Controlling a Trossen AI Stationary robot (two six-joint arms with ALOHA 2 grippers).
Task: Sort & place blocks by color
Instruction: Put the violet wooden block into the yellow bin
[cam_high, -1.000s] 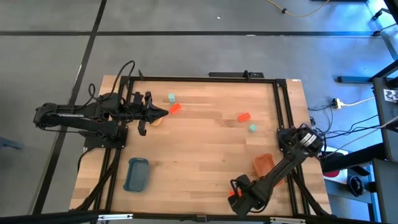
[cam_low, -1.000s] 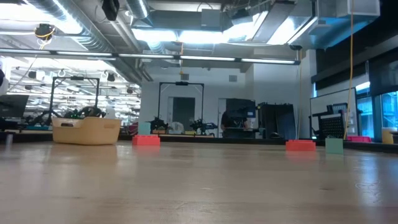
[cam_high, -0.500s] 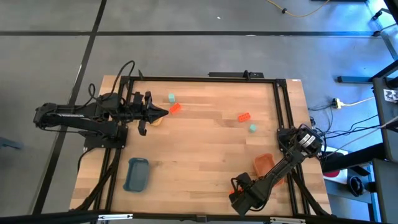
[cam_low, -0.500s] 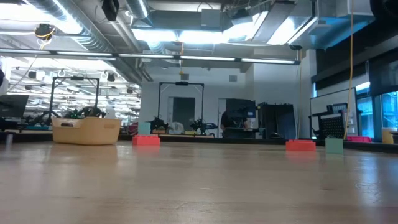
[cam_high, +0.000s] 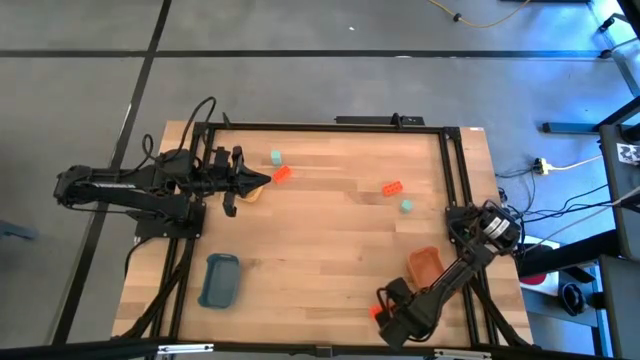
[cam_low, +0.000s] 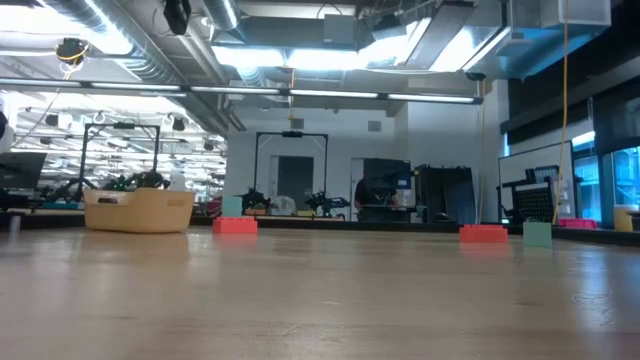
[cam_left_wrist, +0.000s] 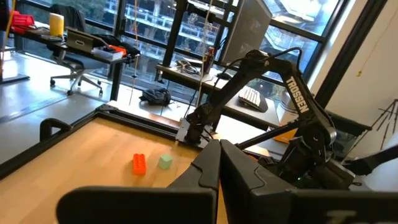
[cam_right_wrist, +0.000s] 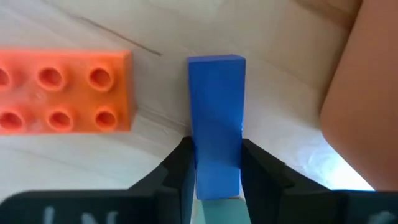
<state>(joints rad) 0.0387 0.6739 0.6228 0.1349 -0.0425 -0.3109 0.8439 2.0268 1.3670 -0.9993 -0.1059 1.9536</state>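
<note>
Three orange-red bricks (cam_high: 392, 187), three mint blocks (cam_high: 406, 206) – right tool (cam_right_wrist: 217, 177) pinching one blue block (cam_right_wrist: 216, 112), left tool (cam_left_wrist: 219, 168) pressed together.

Bare table (cam_high: 330, 240) between scattered blocks (cam_high: 392, 188)

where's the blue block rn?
Right wrist view: blue block stands on the table between the right gripper fingers, beside an orange studded brick.

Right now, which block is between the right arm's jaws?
The blue block: the right gripper has its jaws closed against both its sides. The studded orange brick lies beside it, untouched.
</note>
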